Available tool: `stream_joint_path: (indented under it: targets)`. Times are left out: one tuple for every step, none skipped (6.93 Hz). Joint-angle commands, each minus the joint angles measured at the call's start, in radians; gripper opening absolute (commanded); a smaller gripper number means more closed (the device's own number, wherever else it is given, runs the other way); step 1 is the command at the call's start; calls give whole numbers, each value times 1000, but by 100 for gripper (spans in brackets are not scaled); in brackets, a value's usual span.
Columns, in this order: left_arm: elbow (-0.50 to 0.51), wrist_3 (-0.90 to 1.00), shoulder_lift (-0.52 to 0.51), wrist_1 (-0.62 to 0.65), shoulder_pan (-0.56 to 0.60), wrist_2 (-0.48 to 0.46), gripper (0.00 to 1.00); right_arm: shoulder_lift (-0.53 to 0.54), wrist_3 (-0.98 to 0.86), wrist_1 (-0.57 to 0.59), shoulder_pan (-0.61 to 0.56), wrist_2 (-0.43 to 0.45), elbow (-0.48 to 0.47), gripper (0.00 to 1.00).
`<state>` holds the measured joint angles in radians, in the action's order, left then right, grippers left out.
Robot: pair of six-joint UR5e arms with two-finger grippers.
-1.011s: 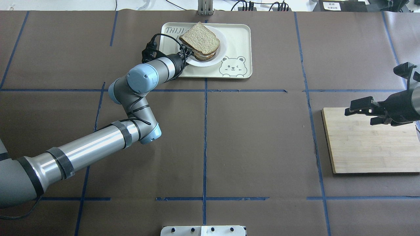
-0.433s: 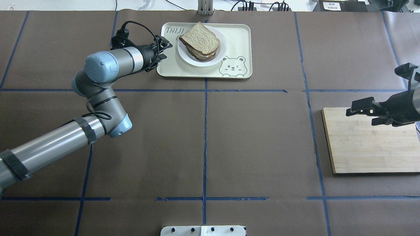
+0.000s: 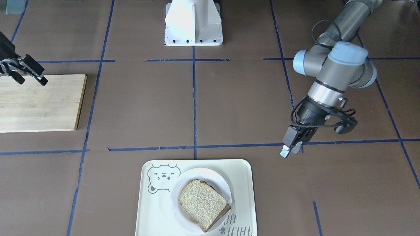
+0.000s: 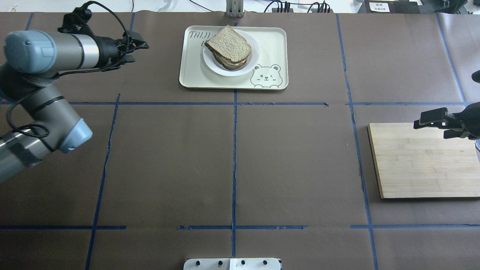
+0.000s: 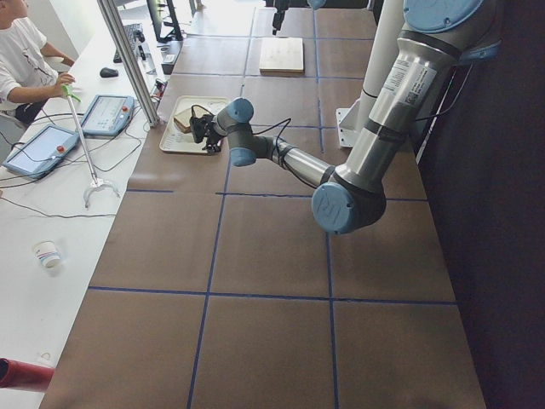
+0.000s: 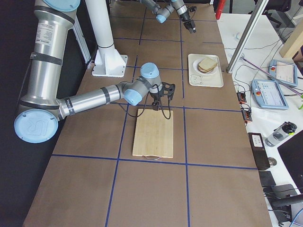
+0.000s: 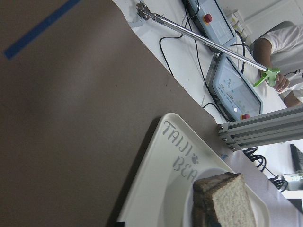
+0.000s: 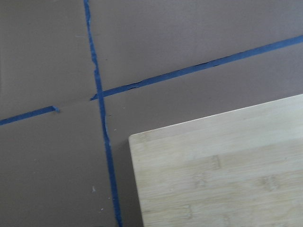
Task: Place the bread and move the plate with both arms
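Overhead exterior, left to right: the left gripper point(image 4: 137, 47) hovers empty, fingers slightly apart, by the tabletop's far edge. It's clear of the tray point(image 4: 273, 41) at mid far edge, where the bread point(image 4: 228, 45) tops a stack on the plate point(image 4: 255, 52), and the right gripper point(image 4: 435, 125) hangs spread and empty over the wooden board point(image 4: 423, 161) at the right edge. Looks like the bread's placed and both arms are withdrawing, leaving the plate where it is. The surface is brown paper with blue tape lines point(image 4: 234, 157); control tablets point(image 5: 106, 115) and a person point(image 5: 21, 55) sit past the far edge.

The bread point(image 4: 228, 45) lies on the plate point(image 4: 254, 53) (itself on the tray point(image 4: 273, 43)), board point(image 4: 423, 165) well apart rightward
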<state>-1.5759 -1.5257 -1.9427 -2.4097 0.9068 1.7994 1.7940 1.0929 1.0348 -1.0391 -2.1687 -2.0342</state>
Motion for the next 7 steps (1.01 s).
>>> stream_joint_path:
  targets:
    - [-241, 503, 195, 310, 142, 142, 73, 45, -253, 61, -152, -53, 35, 99]
    - [-297, 715, 250, 448, 275, 252, 73, 45, -434, 197, -247, -106, 37, 99]
    - [-294, 1007, 334, 501, 435, 321, 73, 41, -611, 328, -319, -106, 40, 99]
    - [-276, 1369, 381, 609, 605, 436, 73, 24, -784, 458, -372, -106, 40, 99]
    - [-268, 1608, 380, 818, 710, 487, 75, 16, -935, 558, -425, -106, 52, 99]
    - [-263, 1748, 389, 930, 722, 488, 80, 15, -1055, 589, -471, -109, 95, 99]
    - [-235, 1766, 422, 958, 718, 488, 87, 27, -1094, 590, -502, -109, 119, 99]
